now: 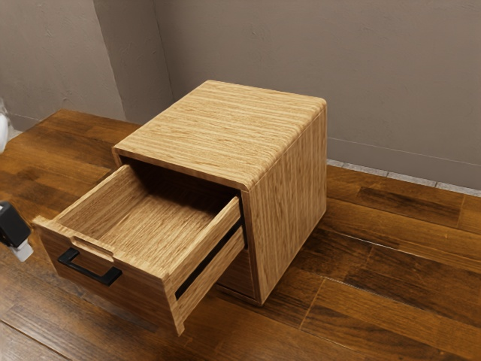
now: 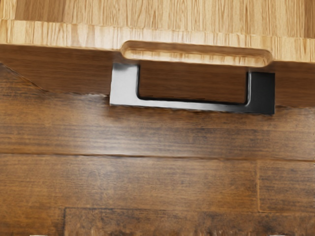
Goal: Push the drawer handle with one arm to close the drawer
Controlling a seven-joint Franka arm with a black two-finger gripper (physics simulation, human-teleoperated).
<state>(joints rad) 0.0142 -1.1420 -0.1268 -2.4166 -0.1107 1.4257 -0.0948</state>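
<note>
drawer (image 1: pixel 143 295) well out of cabinet (image 1: pixel 218 124); black handle (image 2: pixel 182 105) on its front. tool (image 1: pixel 23 250) off in front, released, apart from it. approach stage, i judge. next: line up, push handle straight inward.

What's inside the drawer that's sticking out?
In the drawer, I can see its bare wooden bottom. The far end goes in under the cabinet's top, where it's dark and covered, so I can't tell if something hides there.
</note>
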